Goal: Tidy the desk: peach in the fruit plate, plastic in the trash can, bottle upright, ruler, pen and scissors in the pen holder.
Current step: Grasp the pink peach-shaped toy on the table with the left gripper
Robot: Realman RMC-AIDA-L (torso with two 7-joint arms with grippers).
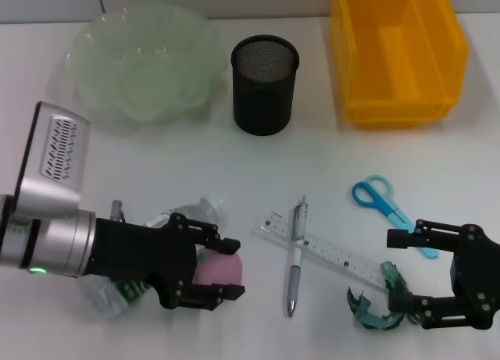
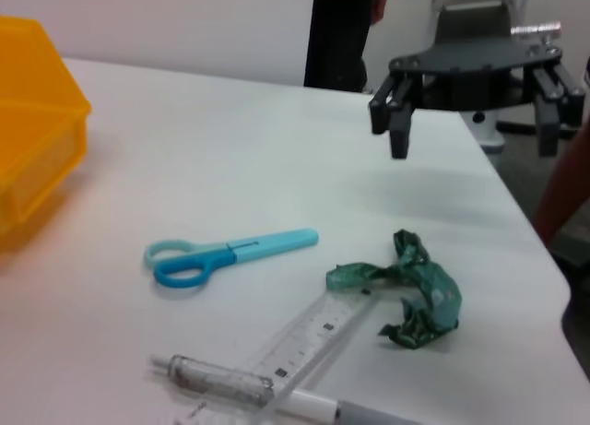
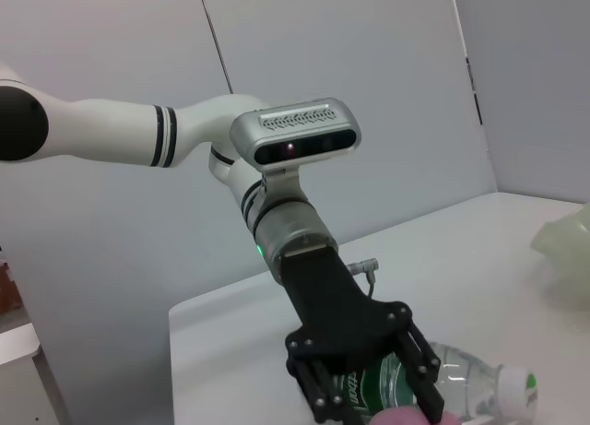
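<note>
White desk under even light; pale grey panelled wall behind; no window visible.

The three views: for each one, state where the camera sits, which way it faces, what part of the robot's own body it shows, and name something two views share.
Head view: from above, looking down at the white table; shows the left gripper around the peach and the right gripper.
Left wrist view: looks across the table at the scissors, green plastic and the right gripper.
Right wrist view: faces the left arm over the lying bottle.
Shared: scissors appear in head and left wrist views.
</note>
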